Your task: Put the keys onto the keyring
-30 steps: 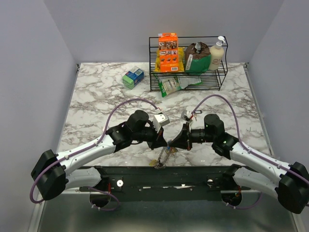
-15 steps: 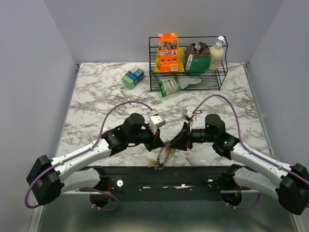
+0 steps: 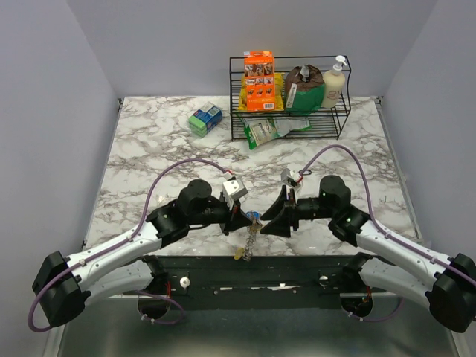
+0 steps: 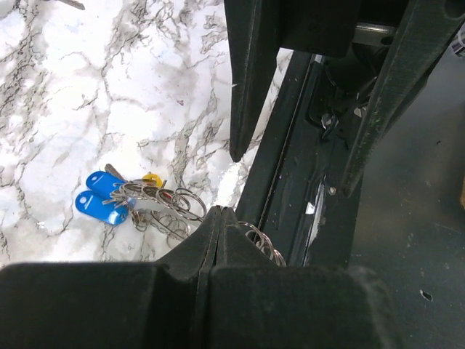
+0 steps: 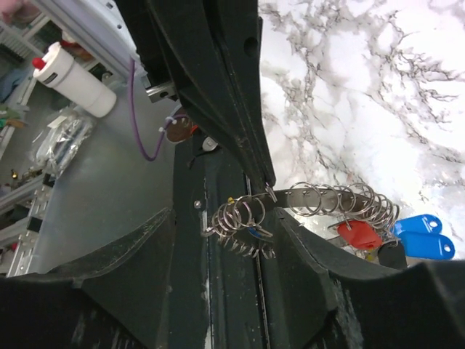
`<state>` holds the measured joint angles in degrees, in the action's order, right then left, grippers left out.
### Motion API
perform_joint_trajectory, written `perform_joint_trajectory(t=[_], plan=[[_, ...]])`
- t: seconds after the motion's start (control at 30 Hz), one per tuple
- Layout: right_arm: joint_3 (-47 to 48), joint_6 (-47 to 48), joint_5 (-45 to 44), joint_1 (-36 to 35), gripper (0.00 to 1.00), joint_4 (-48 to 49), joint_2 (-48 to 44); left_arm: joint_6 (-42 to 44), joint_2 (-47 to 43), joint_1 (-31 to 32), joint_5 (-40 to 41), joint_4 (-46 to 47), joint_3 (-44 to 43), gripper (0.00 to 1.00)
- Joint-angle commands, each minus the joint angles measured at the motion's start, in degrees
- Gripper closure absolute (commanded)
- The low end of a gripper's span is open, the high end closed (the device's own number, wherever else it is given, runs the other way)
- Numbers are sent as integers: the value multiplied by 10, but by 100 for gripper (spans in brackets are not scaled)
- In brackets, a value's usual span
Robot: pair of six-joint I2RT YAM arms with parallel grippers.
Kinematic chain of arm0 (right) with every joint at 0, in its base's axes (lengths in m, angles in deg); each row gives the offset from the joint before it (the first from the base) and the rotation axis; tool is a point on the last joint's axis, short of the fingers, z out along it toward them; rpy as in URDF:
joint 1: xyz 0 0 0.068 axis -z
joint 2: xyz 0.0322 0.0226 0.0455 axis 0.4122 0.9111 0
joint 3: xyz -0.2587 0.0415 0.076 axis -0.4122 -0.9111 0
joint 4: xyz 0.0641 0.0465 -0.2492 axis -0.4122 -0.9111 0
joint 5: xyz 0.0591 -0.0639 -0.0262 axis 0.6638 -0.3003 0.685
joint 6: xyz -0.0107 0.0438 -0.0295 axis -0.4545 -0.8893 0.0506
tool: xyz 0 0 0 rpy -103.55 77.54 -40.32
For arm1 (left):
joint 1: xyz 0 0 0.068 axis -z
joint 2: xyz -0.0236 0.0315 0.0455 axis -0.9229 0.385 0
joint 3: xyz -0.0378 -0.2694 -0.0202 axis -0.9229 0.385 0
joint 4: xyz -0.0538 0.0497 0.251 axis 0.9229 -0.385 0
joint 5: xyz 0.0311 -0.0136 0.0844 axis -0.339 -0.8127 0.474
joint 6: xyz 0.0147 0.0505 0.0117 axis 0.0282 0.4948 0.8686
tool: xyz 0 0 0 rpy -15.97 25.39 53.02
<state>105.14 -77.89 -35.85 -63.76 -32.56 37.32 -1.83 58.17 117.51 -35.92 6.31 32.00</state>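
Handover looks under way: right gripper now spread but still at the keyring, left gripper alone pinching keyring, keys dangling.

A white worktop veined in grey is enclosed by plain pale grey walls at the back and both sides. A black wire rack is set at its far edge, right of centre, loaded with an orange box, a dark bag and a pump bottle. A small green and blue box is laid just left of it. Light is even.
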Motion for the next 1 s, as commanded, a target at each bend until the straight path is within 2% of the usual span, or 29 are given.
perform_joint_trajectory(t=[0.0,0.17,0.63,0.97], plan=[[7,-21,35,-2,36,43,13,-10,-9,-1,-17,58,5,100],[9,-33,41,-2,41,61,29,-17,-5,-1,-34,80,6,100],[1,-20,12,-3,38,75,52,-23,-3,-1,-71,88,3,100],[-6,-35,42,-2,41,111,64,-34,-10,-1,-76,123,6,100]])
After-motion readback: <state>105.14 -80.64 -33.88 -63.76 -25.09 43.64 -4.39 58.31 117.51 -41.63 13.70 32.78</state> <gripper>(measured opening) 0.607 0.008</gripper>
